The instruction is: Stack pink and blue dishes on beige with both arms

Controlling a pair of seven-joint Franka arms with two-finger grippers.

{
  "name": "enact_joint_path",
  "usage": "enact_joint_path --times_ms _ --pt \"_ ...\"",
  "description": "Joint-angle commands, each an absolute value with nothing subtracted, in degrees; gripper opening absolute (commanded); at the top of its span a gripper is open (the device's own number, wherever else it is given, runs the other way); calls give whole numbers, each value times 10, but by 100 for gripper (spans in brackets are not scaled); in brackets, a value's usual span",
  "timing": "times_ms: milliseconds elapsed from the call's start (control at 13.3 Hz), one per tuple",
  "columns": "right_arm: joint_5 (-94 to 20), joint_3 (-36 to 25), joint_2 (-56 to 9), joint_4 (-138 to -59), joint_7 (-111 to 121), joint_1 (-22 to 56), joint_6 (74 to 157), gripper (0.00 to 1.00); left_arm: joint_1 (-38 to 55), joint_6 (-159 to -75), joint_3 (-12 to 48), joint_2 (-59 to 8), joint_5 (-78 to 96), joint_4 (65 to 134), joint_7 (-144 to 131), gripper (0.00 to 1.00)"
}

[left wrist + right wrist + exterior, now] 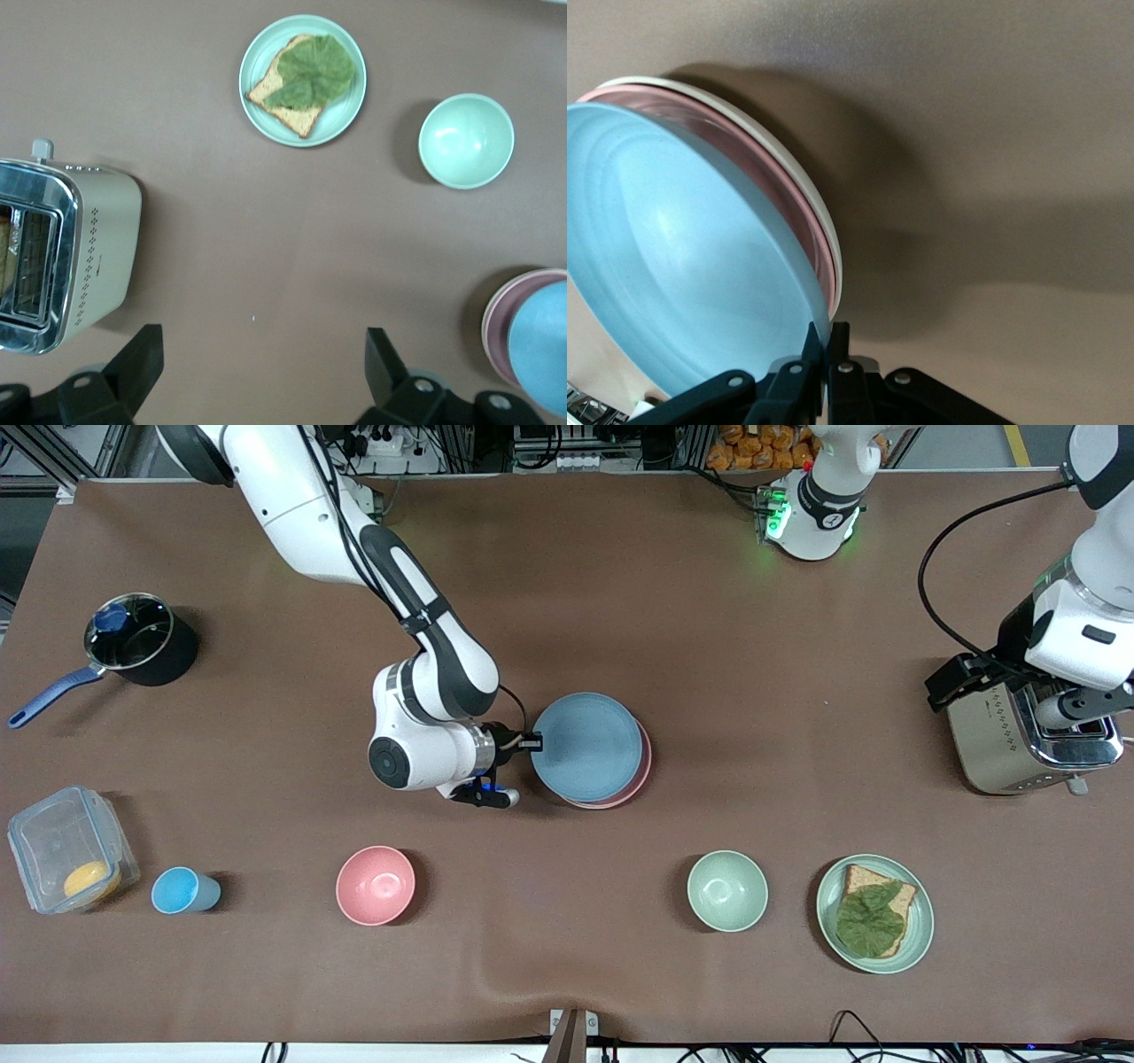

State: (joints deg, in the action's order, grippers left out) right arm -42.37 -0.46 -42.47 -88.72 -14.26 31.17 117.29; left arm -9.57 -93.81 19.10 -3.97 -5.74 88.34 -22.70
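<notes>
The light blue plate (586,746) lies on top of the pale pink plate (641,776) near the middle of the table. In the right wrist view the blue plate (682,266) sits over the pink plate (799,208), and under both shows the cream rim of the beige plate (766,133). My right gripper (532,742) (830,332) is shut on the blue plate's rim at the side toward the right arm's end. My left gripper (261,341) is open with nothing between its fingers and hangs over the table by the toaster (1028,735).
Nearer the front camera stand a green plate with bread and lettuce (874,913), a green bowl (727,890), a pink bowl (376,885), a blue cup (182,890) and a plastic box (71,850). A dark pot (137,638) sits toward the right arm's end.
</notes>
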Motion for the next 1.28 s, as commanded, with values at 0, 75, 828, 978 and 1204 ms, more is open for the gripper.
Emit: enact_joint_path --times_ms 0,75,828,978,1204 --pt "-439 -10 -446 -857 -150 322 1173 0 -98 -908 192 -37 -71 855 -211 100" --pt "-445 -10 -450 -850 -150 323 1175 0 -104 -901 194 -37 -70 850 -211 100" --pt "-457 -12 -443 -846 -148 323 1167 100 -64 -862 138 -10 -54 853 -158 100" --pt "-450 -17 -435 -844 -145 295 1117 100 21 -858 31 -6 -30 854 -144 100" --pt "-386 -27 -427 -792 -138 205 977 100 22 -853 26 -6 -29 854 -127 100"
